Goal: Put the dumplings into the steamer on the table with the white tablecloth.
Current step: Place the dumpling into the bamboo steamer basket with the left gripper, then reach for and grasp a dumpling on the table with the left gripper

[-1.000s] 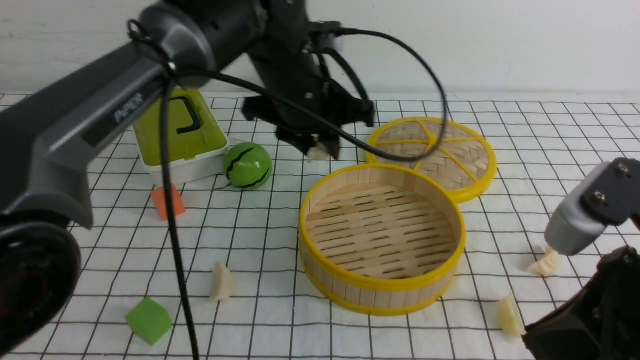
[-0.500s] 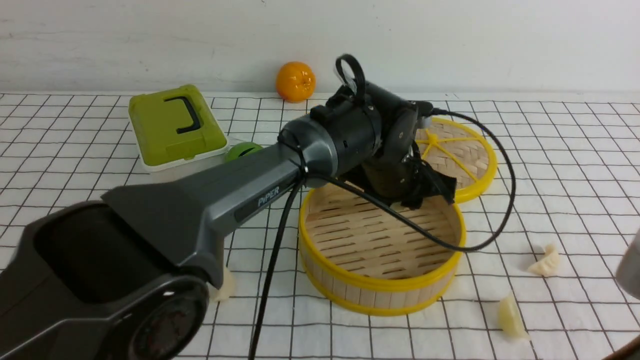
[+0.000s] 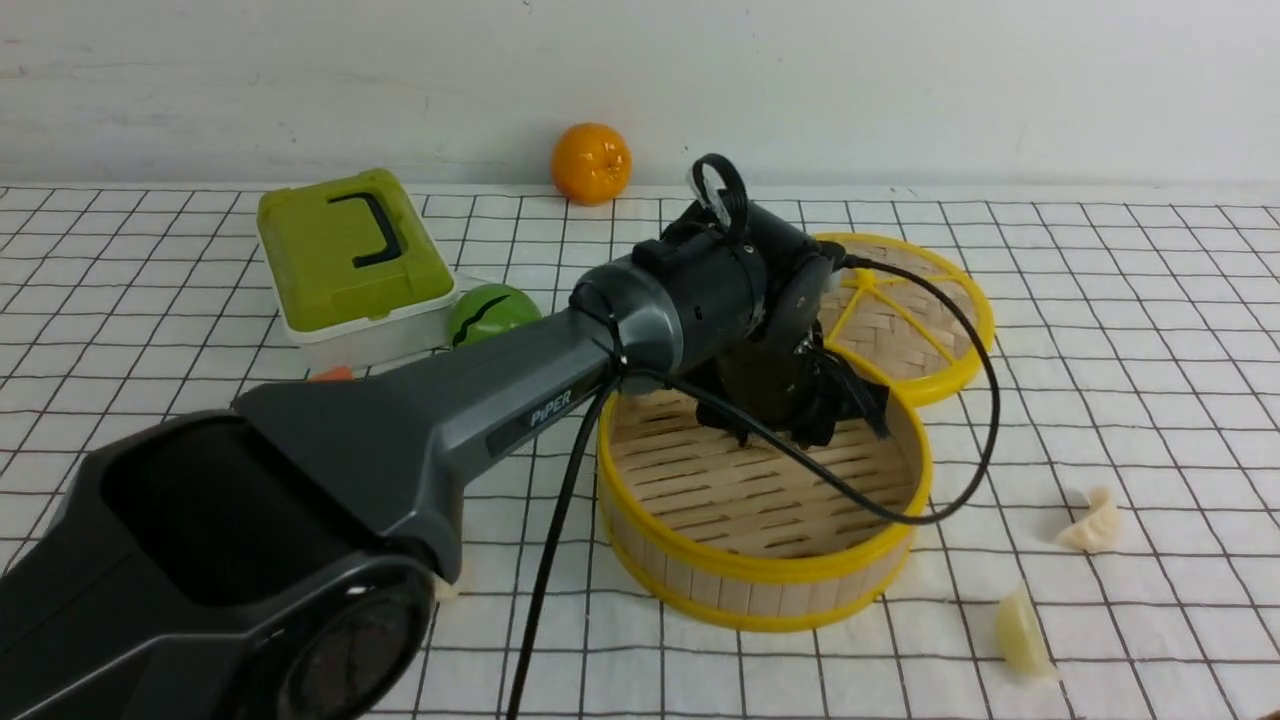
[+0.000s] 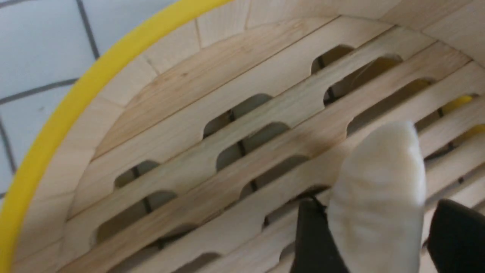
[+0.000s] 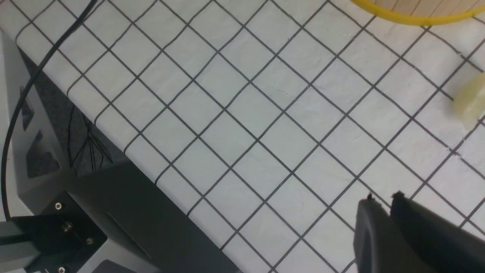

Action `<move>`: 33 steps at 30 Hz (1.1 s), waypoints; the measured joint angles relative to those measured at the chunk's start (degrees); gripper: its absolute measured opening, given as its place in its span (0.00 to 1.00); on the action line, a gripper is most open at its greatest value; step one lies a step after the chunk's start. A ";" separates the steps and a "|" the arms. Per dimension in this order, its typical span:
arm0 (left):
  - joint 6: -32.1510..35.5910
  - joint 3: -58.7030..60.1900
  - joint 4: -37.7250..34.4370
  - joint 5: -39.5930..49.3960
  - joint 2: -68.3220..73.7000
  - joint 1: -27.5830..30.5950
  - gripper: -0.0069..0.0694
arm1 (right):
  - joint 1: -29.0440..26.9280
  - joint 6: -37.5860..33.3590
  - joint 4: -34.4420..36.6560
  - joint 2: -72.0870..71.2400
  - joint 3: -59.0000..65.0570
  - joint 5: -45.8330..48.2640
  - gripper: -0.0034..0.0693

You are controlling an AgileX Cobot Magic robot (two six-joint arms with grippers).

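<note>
Over steamer [image 4: 75, 100] slats, only left wrist shows dumpling [image 4: 379, 189].

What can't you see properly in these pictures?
Front view: the left hand's cream-white pleated dumpling hides behind the dark grey left arm.
Front view: the small orange object sits mostly behind that arm.
Right wrist view: another cream dumpling, blurred, cut by the edge.

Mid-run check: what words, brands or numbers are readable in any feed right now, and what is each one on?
"PiPER": white lettering on the grey link of the left arm, front view.
Nothing else reads: the green box and the steamer show no lettering, and neither wrist view shows any text.
</note>
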 joint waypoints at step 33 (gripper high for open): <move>1.76 59.96 -1.91 -1.62 -50.07 12.40 0.67 | 0.00 0.04 3.87 0.06 0.00 -8.90 0.18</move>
